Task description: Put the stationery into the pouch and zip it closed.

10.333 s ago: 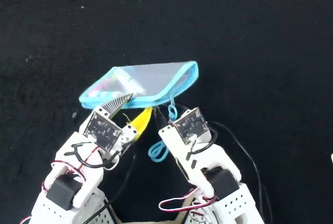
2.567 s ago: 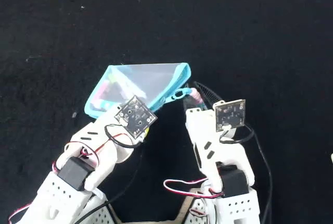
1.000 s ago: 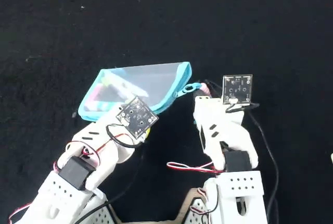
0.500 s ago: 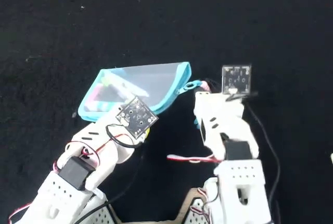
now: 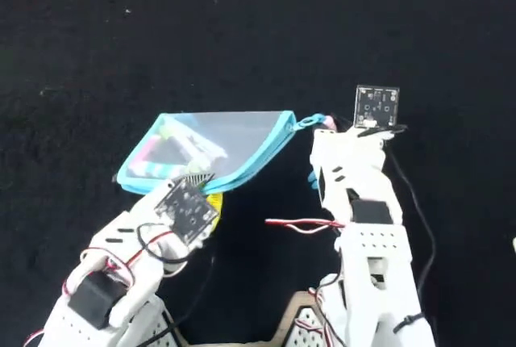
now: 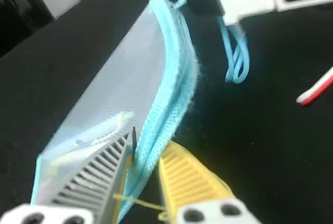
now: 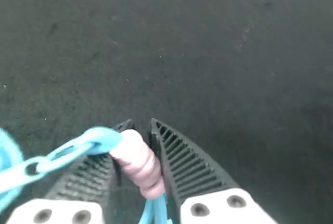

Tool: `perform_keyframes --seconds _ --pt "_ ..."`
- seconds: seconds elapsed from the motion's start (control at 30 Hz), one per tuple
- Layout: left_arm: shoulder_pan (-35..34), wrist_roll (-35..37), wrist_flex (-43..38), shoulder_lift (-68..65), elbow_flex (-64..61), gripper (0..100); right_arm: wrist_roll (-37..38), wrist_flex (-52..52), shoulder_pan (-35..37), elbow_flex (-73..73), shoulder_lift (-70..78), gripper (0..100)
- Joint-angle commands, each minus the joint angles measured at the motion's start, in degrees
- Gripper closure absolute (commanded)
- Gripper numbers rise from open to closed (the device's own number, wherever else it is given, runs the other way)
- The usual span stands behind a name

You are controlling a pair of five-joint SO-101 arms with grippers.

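Stationery point(image 5: 172, 152): pale coloured pieces inside the pouch, which we see through its clear side at the left end.
Pouch point(image 5: 234, 131): lies flat on the black table point(image 5: 97, 48). It is clear with a blue zip edge, and its right corner points at the right gripper.
Left gripper point(image 6: 146, 148): its 2 fingers, 1 grey and 1 yellow, are nearly closed and pinch the pouch's blue near edge at the left part of the zip.
Chain point(image 7: 62, 155): blue links run from the pouch's right corner to the bead.
Bead point(image 7: 139, 165): pink, and sits between the right gripper's fingers.
Right gripper point(image 7: 140, 130): closed tight on the bead, just beside the pouch's right corner.
Cord point(image 6: 237, 57): a blue loop that hangs under the right gripper.
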State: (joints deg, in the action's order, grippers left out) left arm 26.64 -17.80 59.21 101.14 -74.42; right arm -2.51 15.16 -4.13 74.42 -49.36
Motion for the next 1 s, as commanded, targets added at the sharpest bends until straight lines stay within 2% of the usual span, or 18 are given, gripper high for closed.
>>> perform_keyframes --seconds 0.0,0.63,0.77,0.83,0.97 --pt "-0.4 0.88 2.2 3.16 1.45 97 -0.88 -3.25 -4.75 -4.35 1.36 98.8" --pt "-0.4 0.53 4.04 2.02 2.07 97 -0.97 -2.99 -4.66 -4.18 1.19 98.8" --pt "-0.4 0.53 3.25 2.02 1.63 97 -0.35 -1.05 -1.49 -4.35 1.01 98.6" --pt "-0.92 0.53 2.73 1.93 1.45 97 3.16 2.81 1.14 -5.41 0.57 96.5" --pt "-7.34 0.7 0.53 1.93 1.45 97 13.19 12.66 7.74 -6.55 -3.47 83.1"
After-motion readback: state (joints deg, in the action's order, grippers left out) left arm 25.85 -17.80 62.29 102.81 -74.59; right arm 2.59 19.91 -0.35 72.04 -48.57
